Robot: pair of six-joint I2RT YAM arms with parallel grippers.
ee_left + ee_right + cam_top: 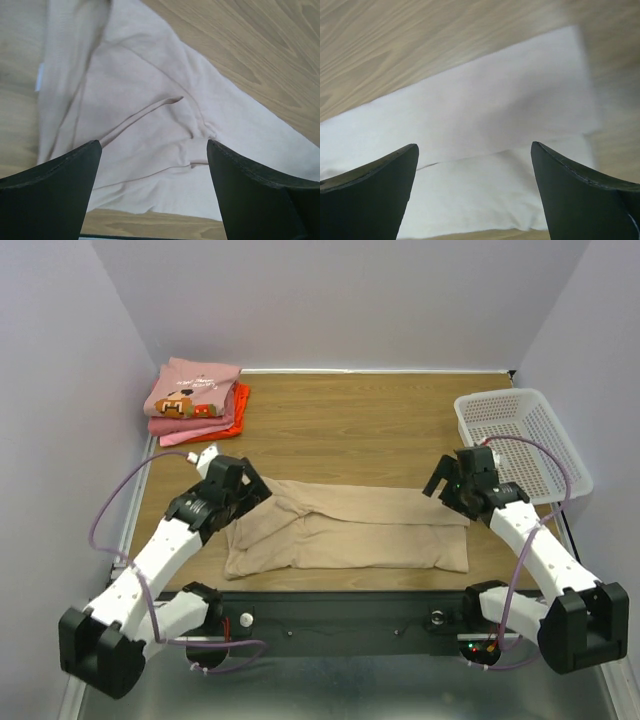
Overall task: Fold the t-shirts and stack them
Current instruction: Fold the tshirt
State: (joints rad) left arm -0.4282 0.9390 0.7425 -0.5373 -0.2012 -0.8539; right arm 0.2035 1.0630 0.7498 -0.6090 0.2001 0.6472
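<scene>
The plain tan cloth t-shirt (350,530) lay folded along the wooden tabletop's (360,430) near edge, its long axis running left to right, with bare wood beyond. The left gripper (252,490) hovered over its left end and the right gripper (442,486) over its right end, both spread wide and grasping nothing. Folded pink and orange-red t-shirts (195,400) were stacked in the far left corner. A white plastic mesh basket (500,397) sat at the right edge.

tan t-shirt (350,535): soft matt cloth | table (360,420): smooth wood grain | basket (525,440): white plastic mesh

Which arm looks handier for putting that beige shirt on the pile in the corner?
Probably the left gripper: it hangs open over the end of the shirt nearest the pile. The right gripper is open by the basket.
</scene>
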